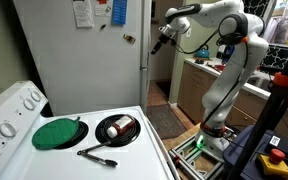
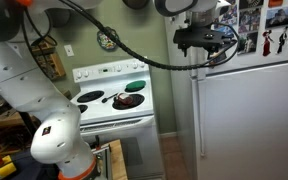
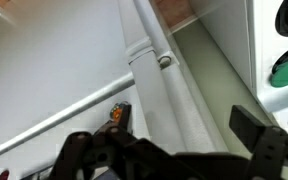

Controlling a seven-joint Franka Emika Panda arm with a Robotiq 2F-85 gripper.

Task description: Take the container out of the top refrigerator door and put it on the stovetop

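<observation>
The container is visible in both exterior views. The top refrigerator door (image 2: 256, 58) looks closed; its inner racks are hidden. My gripper (image 2: 208, 38) is open and empty at the door's upper front edge, also seen in an exterior view (image 1: 162, 40). In the wrist view the two dark fingers of the gripper (image 3: 169, 140) sit either side of the door's white vertical handle bar (image 3: 159, 75) without touching it. The stovetop (image 1: 104, 150) is white with black burners, beside the fridge, and also shows in an exterior view (image 2: 109, 98).
A round green disc (image 1: 59, 133) and a black burner pan with a shiny item (image 1: 117, 129) lie on the stove, with a black utensil (image 1: 96, 155) in front. The fridge's side panel (image 1: 84, 60) carries papers and magnets. Counters and clutter stand behind the arm.
</observation>
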